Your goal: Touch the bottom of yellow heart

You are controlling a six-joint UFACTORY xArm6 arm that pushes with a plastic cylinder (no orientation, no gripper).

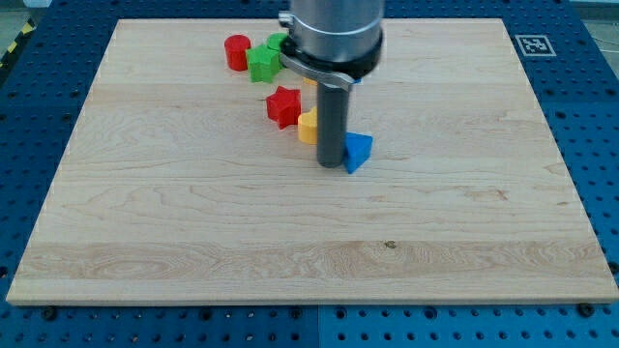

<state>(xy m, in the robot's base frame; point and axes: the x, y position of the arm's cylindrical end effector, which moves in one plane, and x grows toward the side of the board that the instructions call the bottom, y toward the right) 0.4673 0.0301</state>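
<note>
Blue block (358,151) lying nearest on the desk (193,232).
My tip (332,165) is sitting between it and the yellow heart (308,127), touching both; no jaws are showing.

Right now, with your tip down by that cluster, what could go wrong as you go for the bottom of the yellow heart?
My tip sits between the yellow heart and the blue block, close to both.
1. A swing toward the view's right would likely shove the blue block.
2. Pushing too hard could drive the heart up into the red star, which looks to be touching it.
3. My rod hides the heart's right side, so contact is hard to judge.
</note>
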